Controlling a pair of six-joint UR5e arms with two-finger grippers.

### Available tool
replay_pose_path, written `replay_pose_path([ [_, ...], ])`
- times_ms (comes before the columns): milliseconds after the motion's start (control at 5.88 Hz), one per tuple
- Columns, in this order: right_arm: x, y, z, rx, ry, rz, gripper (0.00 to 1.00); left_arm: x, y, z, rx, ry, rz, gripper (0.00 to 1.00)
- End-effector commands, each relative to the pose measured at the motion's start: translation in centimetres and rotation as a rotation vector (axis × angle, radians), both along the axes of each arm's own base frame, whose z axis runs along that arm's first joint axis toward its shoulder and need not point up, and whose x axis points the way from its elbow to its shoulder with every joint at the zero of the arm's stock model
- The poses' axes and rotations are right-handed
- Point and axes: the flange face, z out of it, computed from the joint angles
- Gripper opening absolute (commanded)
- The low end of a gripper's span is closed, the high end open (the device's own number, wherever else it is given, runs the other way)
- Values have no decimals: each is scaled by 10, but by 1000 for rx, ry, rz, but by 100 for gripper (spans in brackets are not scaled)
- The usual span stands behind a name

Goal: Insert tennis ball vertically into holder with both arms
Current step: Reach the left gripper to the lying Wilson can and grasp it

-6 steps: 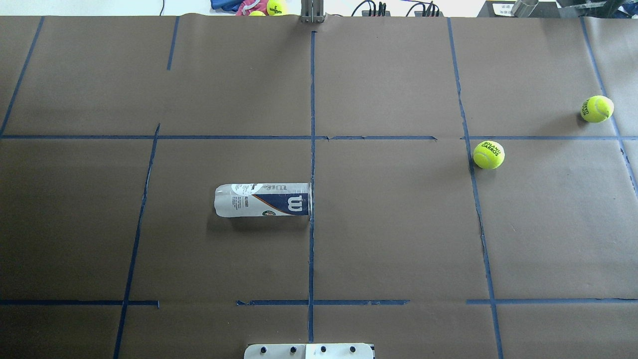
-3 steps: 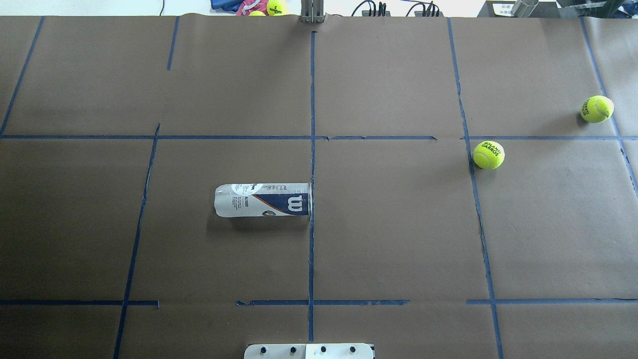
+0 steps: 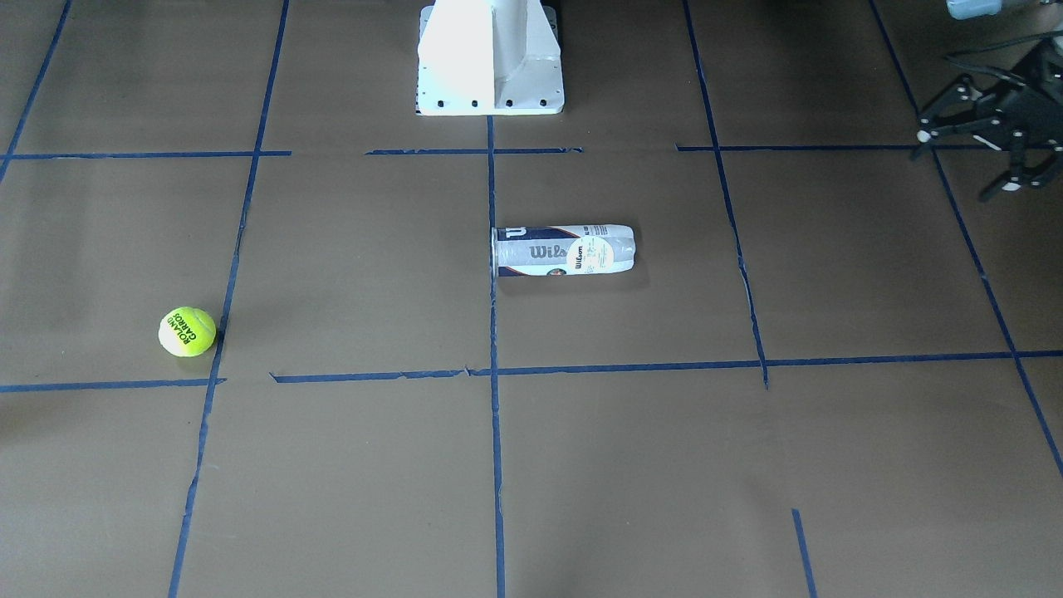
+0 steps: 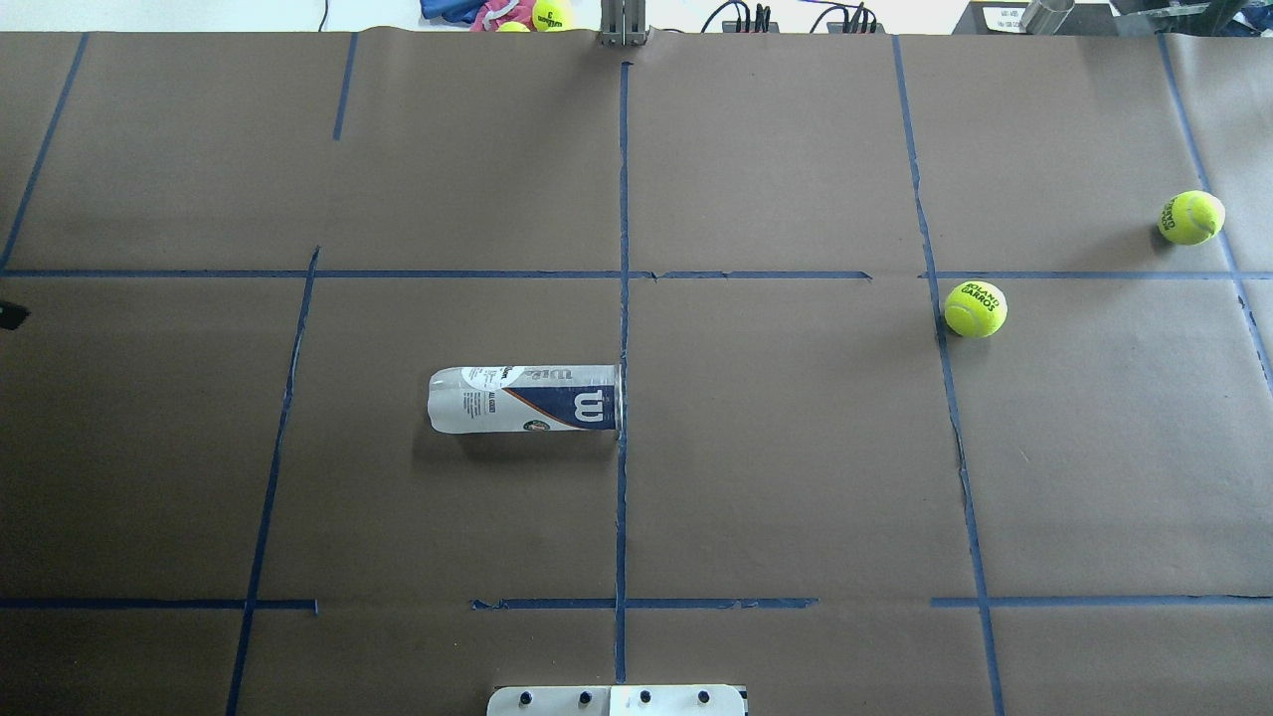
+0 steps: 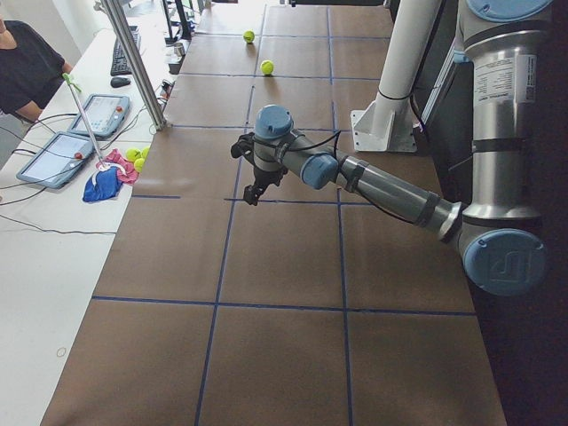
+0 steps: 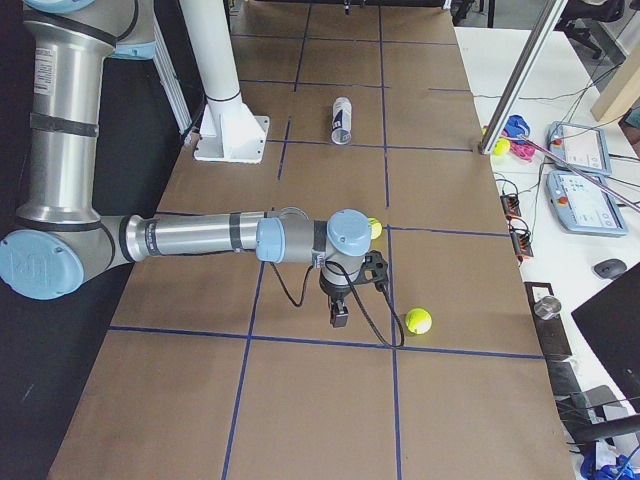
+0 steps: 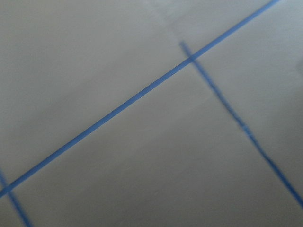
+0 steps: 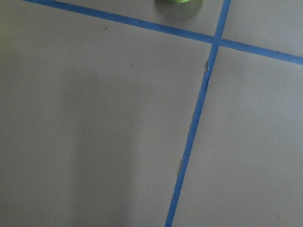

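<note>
The holder (image 4: 525,399) lies on its side near the table's middle, its open end at the centre tape line; it also shows in the front view (image 3: 565,250). One tennis ball (image 4: 976,308) with "ROLAND GARROS" lettering rests on the right half, a second ball (image 4: 1191,217) farther right. My left gripper (image 3: 967,158) hovers open and empty over the table's left half, far from the holder. My right gripper (image 6: 338,315) points down between the two balls; it is open. The right wrist view shows a ball's edge (image 8: 179,2).
The white pedestal base (image 3: 490,58) stands at the near middle edge. Spare balls and a cloth (image 4: 537,14) lie beyond the far edge. An operator (image 5: 27,62) and tablets (image 5: 62,155) are across the table. Blue tape lines grid the brown paper.
A black tip of my left gripper has come into the overhead view at its left edge. The holder and the balls have not moved.
</note>
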Motion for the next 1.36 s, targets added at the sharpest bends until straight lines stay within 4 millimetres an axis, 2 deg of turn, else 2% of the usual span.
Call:
replay_pose_path([
  [0, -1, 0, -1, 1, -9, 0, 100, 78, -6, -82, 41, 79, 48, 100],
  [170, -1, 1, -1, -1, -12, 0, 100, 123, 4, -103, 146, 89, 163, 100],
  [340, -1, 1, -1, -1, -12, 0, 100, 170, 14, -123, 204, 49, 206, 100],
  [511, -1, 0, -2, 0, -12, 0, 100, 187, 15, -148, 269, 50, 208, 100],
  [681, -1, 0, -2, 0, -12, 0, 100, 217, 26, -163, 311, 63, 269, 100],
  [851, -1, 0, -3, 3, -12, 0, 100, 231, 29, -176, 357, 51, 258, 100],
  [1021, -1, 0, -4, 5, -17, 0, 100, 273, 45, -189, 414, 21, 261, 100],
  [1191, -2, -2, -6, 9, -20, 0, 100, 302, 34, -194, 421, -18, 258, 100],
])
